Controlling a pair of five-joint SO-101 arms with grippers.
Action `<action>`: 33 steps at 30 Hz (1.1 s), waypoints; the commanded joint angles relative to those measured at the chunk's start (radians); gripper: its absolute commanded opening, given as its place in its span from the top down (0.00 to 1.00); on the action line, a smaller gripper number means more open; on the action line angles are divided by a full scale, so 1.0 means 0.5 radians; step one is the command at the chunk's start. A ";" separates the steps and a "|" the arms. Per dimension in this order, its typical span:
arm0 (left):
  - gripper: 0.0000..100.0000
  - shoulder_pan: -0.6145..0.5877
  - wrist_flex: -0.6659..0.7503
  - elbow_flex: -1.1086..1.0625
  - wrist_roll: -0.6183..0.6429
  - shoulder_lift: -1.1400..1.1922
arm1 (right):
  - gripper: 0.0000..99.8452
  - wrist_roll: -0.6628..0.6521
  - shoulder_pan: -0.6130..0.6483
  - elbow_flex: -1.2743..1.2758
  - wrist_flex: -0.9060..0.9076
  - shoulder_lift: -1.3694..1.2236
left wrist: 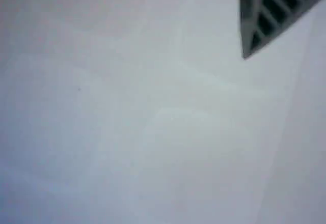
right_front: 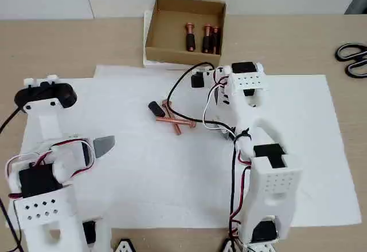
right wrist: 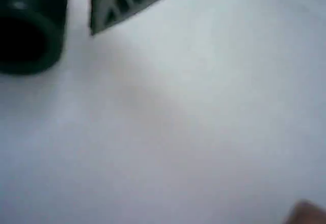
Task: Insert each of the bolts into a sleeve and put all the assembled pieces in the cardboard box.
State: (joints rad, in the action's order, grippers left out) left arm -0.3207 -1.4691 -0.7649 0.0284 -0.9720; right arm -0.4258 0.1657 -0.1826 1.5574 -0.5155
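Bolts fitted in sleeves [right_front: 202, 38], three in number, are held in the cardboard box [right_front: 153, 31]. In front of the box, on the paper [right_front: 143, 177] spread over the desk [right_front: 57, 40], two bare bolts [right_front: 175, 121] are crossed beside a loose sleeve [right_front: 155, 107]. Whether the jaws of the left gripper [right_front: 103, 145] and right gripper [right wrist: 127, 0] are released or clenched cannot be told.
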 commanded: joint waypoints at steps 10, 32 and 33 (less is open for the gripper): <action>0.64 -0.003 0.046 0.008 -0.006 -0.028 | 1.00 -0.012 -0.014 -0.031 -0.038 -0.048; 0.64 0.512 0.411 0.229 -0.049 0.491 | 1.00 0.218 -0.100 -0.500 0.351 0.784; 0.64 0.549 0.433 0.302 -0.196 0.601 | 1.00 0.239 -0.115 -0.500 0.351 0.790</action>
State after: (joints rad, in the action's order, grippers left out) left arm -0.1043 -1.3096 -0.7173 0.0361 -0.7879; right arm -0.3429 0.1304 -0.3867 1.7139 -0.1857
